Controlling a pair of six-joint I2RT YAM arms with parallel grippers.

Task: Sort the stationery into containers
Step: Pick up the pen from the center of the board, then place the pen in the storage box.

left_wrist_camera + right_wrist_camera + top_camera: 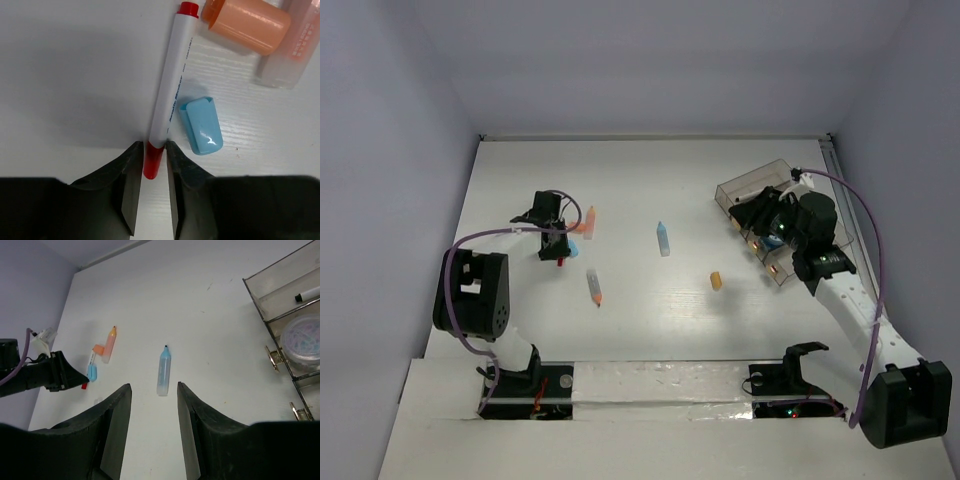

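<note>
Tray (272, 267) with pen (309, 294) and round jar (301, 341) in neighbouring compartments

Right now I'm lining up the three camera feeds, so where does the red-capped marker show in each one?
Top external: the red-capped marker is left of centre, mostly hidden under the left gripper; only its red end shows.
Left wrist: centre, running up from between the fingers.
Right wrist: left side, at the left gripper's tip.
Shared landmark: the orange highlighter, close beside the marker in all three.
</note>
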